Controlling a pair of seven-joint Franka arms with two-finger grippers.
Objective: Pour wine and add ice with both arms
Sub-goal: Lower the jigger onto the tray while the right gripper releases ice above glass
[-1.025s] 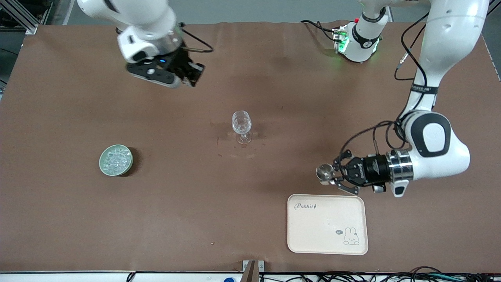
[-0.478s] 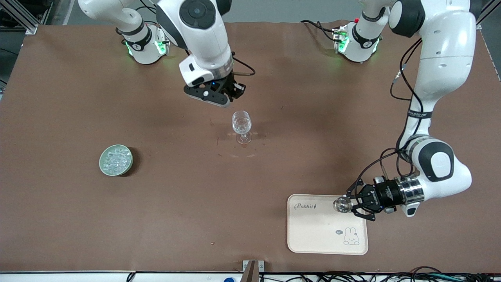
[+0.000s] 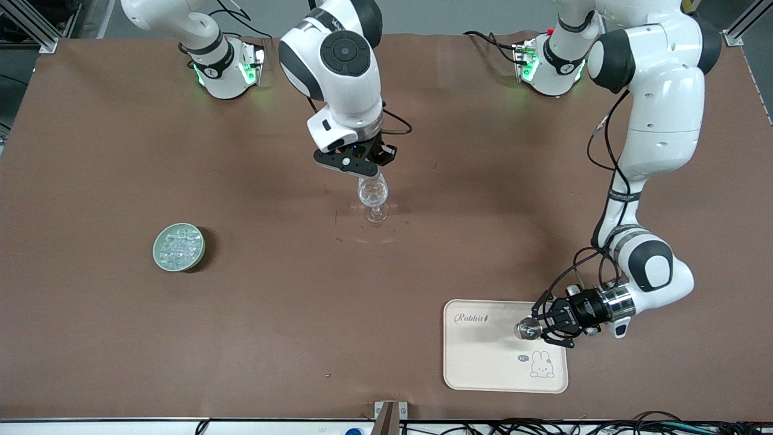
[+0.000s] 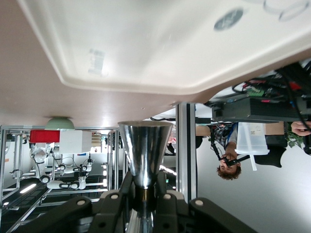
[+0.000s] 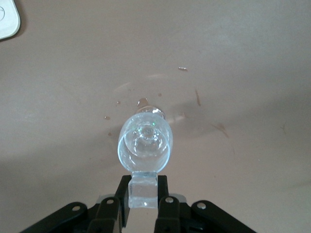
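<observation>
Two white arms reached over the brown surface (image 3: pixel 90 338). The left gripper (image 3: pixel 536 329) was low over the cream tray (image 3: pixel 483 362), at the tray's edge toward the left arm's end of the surface, and its fingers (image 4: pixel 121 199) were closed on the narrow waist of the steel jigger (image 3: pixel 527 330), one to each side. The jigger lay on its side in that grasp, its open cup pointing across the tray; in the left wrist view the flared cup (image 4: pixel 145 153) stood out past the fingers with the tray's pale rim (image 4: pixel 146 82) just past it. Whether the jigger touched the tray could not be told. No liquid showed in it. The right gripper (image 3: pixel 362 171) hung directly over the clear stemmed wine glass (image 3: pixel 372 196), which stood upright near the middle of the surface. In the right wrist view its fingers (image 5: pixel 165 204) pinched a clear ice cube (image 5: pixel 143 189) between them, still above the rim of the glass (image 5: pixel 145 143). A few small wet spots (image 5: pixel 141 102) marked the surface around the glass's foot. The pale green bowl (image 3: pixel 178 247) sat well apart from the glass, toward the right arm's end of the surface and nearer the front camera, filled with more ice cubes (image 3: pixel 179 244).
</observation>
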